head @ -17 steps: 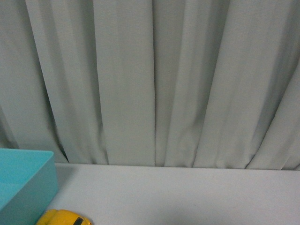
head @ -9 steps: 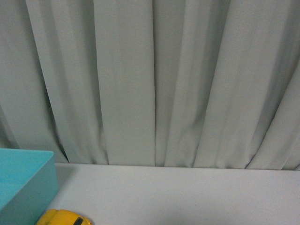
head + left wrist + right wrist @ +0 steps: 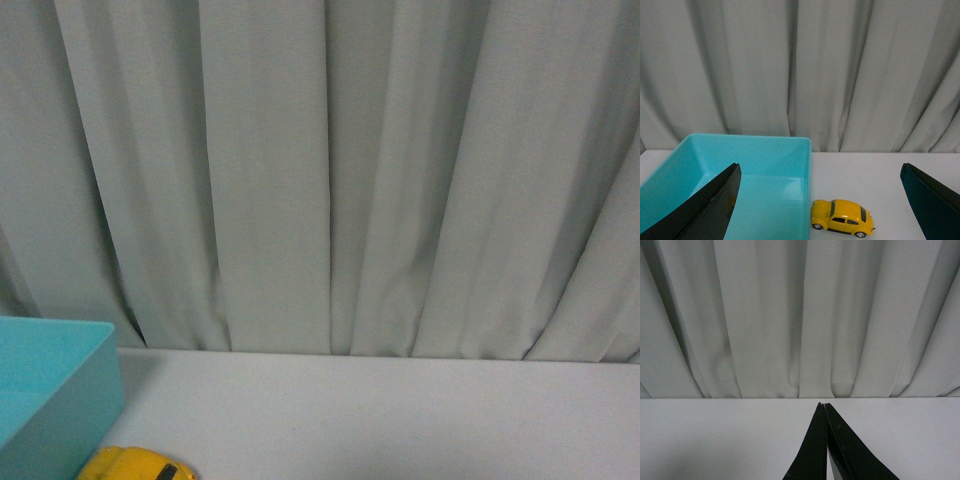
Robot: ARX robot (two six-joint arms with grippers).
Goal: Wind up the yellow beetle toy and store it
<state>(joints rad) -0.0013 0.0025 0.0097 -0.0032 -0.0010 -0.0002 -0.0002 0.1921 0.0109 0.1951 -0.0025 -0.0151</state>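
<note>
Nothing has shifted since before: yellow beetle toy [image 3: 842, 218] stands on the surface [image 3: 885, 172] just beside the turquoise bin [image 3: 747, 145]; left gripper [image 3: 820, 167] spread wide, right gripper [image 3: 823, 405] clenched, empty.

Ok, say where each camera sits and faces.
Front: on the body, facing the curtain across the table; teal bin corner and yellow beetle toy at lower left; no arm shows.
Left wrist: looks between the open left gripper at bin and toy.
Right wrist: past the shut right gripper over table to curtain.
Shared: front and left wrist both show bin and toy.
</note>
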